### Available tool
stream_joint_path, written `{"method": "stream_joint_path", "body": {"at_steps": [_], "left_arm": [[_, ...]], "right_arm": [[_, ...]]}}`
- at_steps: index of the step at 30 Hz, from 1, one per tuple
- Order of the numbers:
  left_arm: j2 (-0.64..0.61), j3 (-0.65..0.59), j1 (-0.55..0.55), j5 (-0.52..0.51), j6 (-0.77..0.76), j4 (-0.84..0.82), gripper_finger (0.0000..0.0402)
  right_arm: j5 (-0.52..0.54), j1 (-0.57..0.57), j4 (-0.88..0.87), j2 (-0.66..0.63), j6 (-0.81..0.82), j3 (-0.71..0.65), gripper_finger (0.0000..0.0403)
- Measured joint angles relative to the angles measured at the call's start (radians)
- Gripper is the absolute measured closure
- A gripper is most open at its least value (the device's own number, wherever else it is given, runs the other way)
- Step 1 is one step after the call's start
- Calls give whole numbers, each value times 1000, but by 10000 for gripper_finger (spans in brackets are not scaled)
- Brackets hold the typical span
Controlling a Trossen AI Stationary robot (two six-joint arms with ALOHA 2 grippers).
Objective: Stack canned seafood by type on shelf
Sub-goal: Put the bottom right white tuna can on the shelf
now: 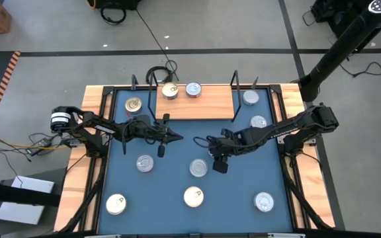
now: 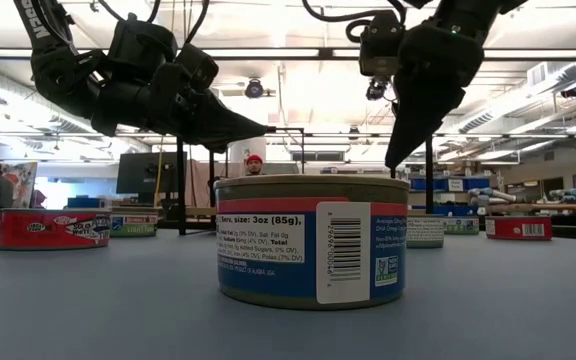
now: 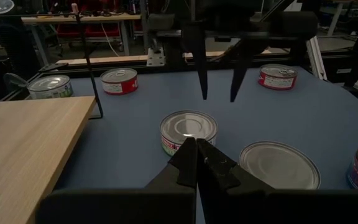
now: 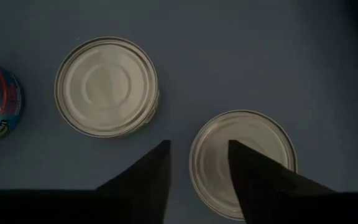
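Note:
The shelf (image 1: 204, 109) is a light-wood board at the back of the blue table, with two cans (image 1: 170, 91) (image 1: 193, 88) on its far edge. Several other cans of seafood lie loose on the table, among them a silver-topped one (image 1: 198, 167) and another (image 1: 145, 163). My left gripper (image 1: 177, 137) hovers shut and empty in front of the shelf. My right gripper (image 1: 215, 151) faces it, open, fingers pointing down. In the right wrist view its fingers (image 4: 197, 152) stand apart above a silver lid (image 4: 241, 162), holding nothing.
Cans also sit at the shelf's left (image 1: 133, 104) and right (image 1: 251, 98) (image 1: 258, 122), and near the front edge (image 1: 116, 203) (image 1: 193, 196) (image 1: 264, 201). Black wire frames (image 1: 135, 82) rise at the shelf's ends. A person (image 2: 255, 163) stands in the room behind.

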Motion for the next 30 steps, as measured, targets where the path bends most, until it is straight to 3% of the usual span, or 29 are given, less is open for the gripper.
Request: {"method": "stream_joint_path", "body": {"at_steps": [6, 11, 15, 23, 30], "left_arm": [[0, 0, 0, 0, 0, 0, 396], [0, 0, 0, 0, 0, 0, 396], [0, 0, 0, 0, 0, 0, 396], [0, 0, 0, 0, 0, -2, 396], [0, 0, 0, -1, 20, -28, 396]], "right_arm": [[9, 1, 14, 0, -2, 0, 195], [-7, 0, 53, 31, -3, 2, 200], [-9, 0, -26, 85, -42, 75, 211], [-8, 1, -223, 189, -97, 282, 260], [-24, 16, -319, 230, -97, 308, 332]]}}
